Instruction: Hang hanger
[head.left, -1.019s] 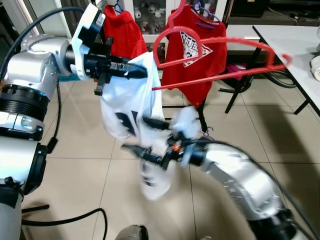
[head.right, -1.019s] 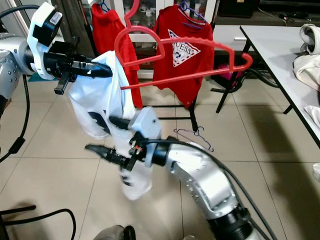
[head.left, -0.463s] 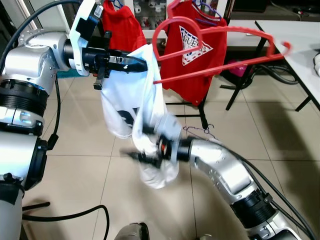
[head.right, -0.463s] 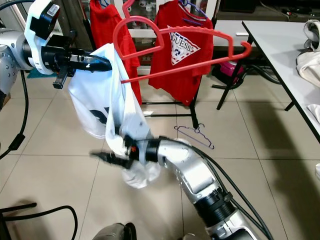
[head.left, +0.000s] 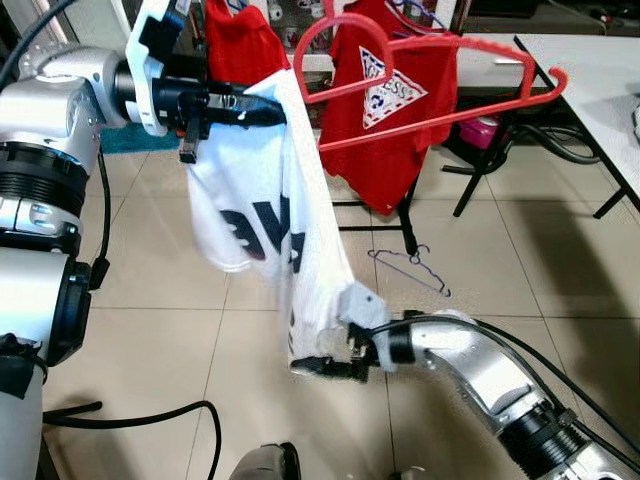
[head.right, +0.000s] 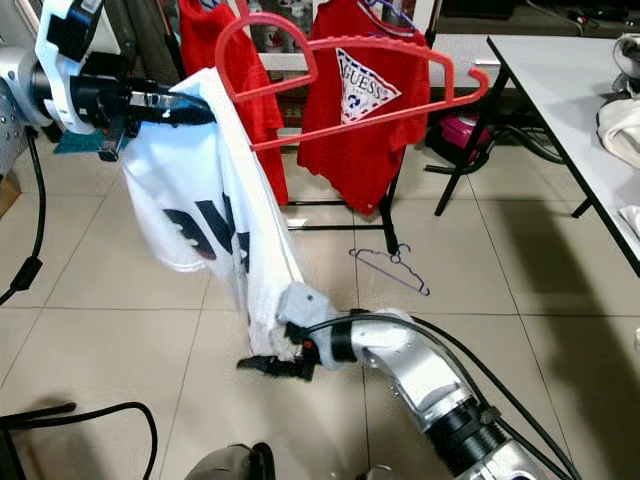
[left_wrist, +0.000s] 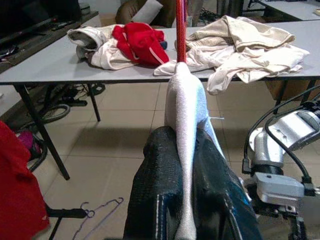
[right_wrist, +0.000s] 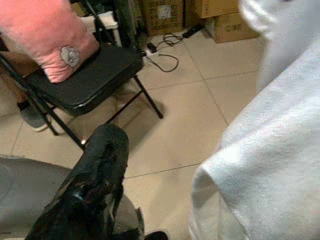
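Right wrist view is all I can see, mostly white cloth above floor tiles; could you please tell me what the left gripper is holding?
Observer: The left gripper is raised and clamped shut on the shoulder of a white T-shirt.
Operator: Thank you. Is the hanger inside the shirt?
Observer: Only partly. The red hanger enters the shirt at that grip, and most of it juts out bare.
Operator: And where is my right gripper?
Observer: The right gripper is low, at the shirt's bottom hem.
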